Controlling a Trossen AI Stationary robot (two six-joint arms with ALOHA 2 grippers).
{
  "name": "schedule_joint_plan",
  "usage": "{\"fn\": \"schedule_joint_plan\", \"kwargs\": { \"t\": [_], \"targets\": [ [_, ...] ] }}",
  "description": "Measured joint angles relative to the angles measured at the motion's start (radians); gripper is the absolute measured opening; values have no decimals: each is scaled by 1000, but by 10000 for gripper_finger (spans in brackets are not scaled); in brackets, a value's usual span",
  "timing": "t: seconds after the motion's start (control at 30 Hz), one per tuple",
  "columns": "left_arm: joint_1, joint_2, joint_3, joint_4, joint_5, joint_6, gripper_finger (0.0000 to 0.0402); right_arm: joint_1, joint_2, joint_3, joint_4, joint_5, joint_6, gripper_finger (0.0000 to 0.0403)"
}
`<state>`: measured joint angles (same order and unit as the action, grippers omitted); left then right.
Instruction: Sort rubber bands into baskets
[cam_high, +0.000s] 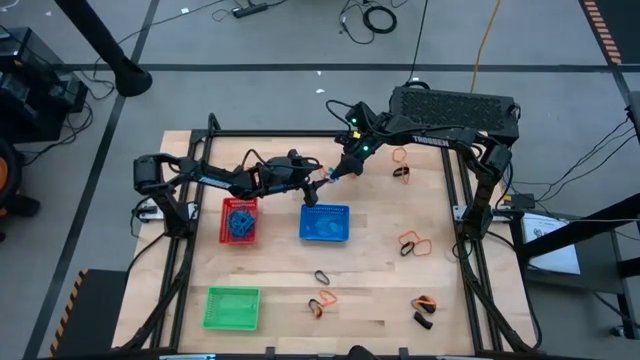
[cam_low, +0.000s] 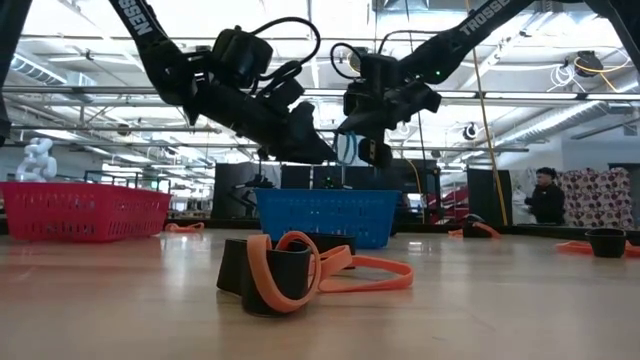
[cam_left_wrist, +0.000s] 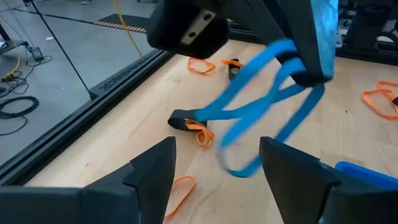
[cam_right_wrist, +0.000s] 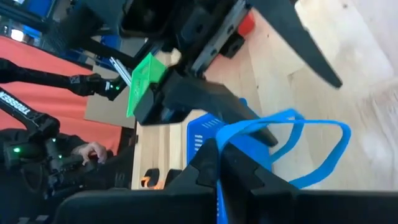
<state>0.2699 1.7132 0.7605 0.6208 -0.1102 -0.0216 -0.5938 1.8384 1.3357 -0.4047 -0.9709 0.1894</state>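
Observation:
A bunch of blue rubber bands (cam_left_wrist: 261, 109) hangs in the air over the far side of the blue basket (cam_high: 325, 223), with my right gripper (cam_right_wrist: 219, 152) shut on it. My left gripper (cam_left_wrist: 214, 171) faces it from the table's left, open, and the bands' lower loops dangle between its two fingers (cam_left_wrist: 152, 171). I cannot tell whether those fingers touch the bands. In the high view both grippers meet near the table's far middle, left gripper (cam_high: 318, 187) and right gripper (cam_high: 335, 176). The red basket (cam_high: 240, 220) and the green basket (cam_high: 232, 307) rest flat on the table. My right gripper pinches the blue rubber bands near one end of their loops (cam_left_wrist: 300, 73) between its two shut fingers. The fingers come from the table's right, slanting down. The bands hang slack below and beside the fingers, clear of the table and of the blue basket.
Loose orange and black rubber bands lie on the table at the right (cam_high: 413, 243), at the near right (cam_high: 423, 305), at the near middle (cam_high: 322, 302) and at the far right (cam_high: 400, 155). The red basket holds blue bands. Black frame rails (cam_high: 470, 250) border the table.

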Motion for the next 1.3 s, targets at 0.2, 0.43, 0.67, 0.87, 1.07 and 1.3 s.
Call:
{"fn": "schedule_joint_plan", "kwargs": {
  "t": [0.2,0.43,0.67,0.87,1.07,1.3],
  "targets": [
    [0,1,0,-1,-1,-7,239,0,0,0,40,0,39,0],
    [2,1,0,0,-25,-51,205,0,0,0,35,0,39,0],
    [5,1,0,3,-25,-53,124,0,0,0,35,0,37,0],
    [5,1,0,31,-26,-101,38,0,0,0,35,0,35,0],
    [-1,1,0,29,-26,-144,5,0,0,0,37,2,26,0],
    [-45,-28,-1,-41,-10,-158,2,-27,0,0,35,108,-18,0]
  ]
}}
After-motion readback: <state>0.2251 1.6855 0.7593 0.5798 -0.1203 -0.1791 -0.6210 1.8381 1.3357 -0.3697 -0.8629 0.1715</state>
